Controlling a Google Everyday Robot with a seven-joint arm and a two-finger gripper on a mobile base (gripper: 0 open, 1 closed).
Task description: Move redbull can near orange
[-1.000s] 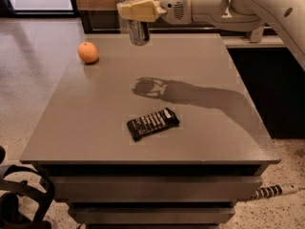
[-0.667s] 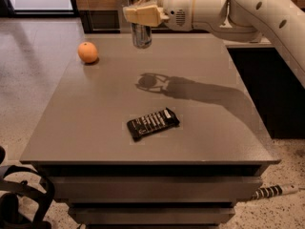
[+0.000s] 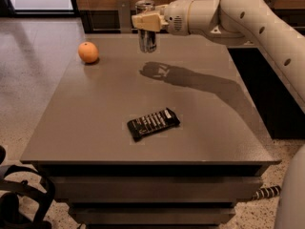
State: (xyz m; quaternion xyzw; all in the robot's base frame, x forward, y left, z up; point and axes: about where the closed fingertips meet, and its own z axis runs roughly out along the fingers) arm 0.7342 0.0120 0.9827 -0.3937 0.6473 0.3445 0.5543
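One camera view to go on. The claw [image 3: 148, 22] is clamped around the upper part of the can [image 3: 147, 41] and holds it in the air over the far side of the desk [image 3: 119, 94]. The can's shadow [image 3: 159, 71] lies apart from it, so I'd say it's not touching down. The orange [image 3: 88, 52] sits near the far left corner, well apart from the can.

My worries: the orange is round and close to the edge, so a nudge from the can or claw could roll it off. The can is tall and slim, so letting go tilted or too high probably tips it. The snack bar [image 3: 153, 123] looks out of the way.
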